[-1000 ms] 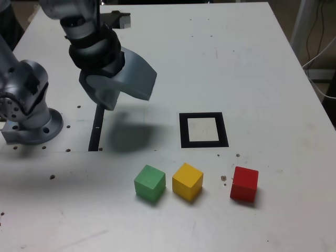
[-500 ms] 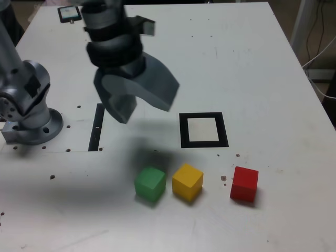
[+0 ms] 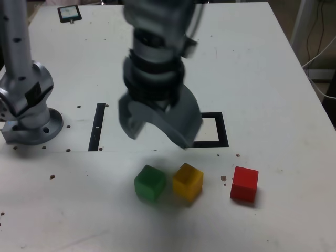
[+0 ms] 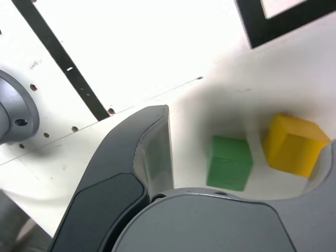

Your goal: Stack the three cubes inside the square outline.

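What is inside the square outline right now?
No cube shows in the square outline; its visible centre is bare white. The open gripper covers the outline's left part in the exterior view.

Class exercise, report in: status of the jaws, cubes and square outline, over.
Gripper open, empty, above green cube. Yellow cube and red cube on table, unstacked. Square outline empty. Nothing blocking.

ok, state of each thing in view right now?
hand: open, empty, above the table near the green cube
green cube: on the table, not stacked
yellow cube: on the table, not stacked
red cube: on the table, apart from the others
outline: nothing visible in it, part hidden by the hand
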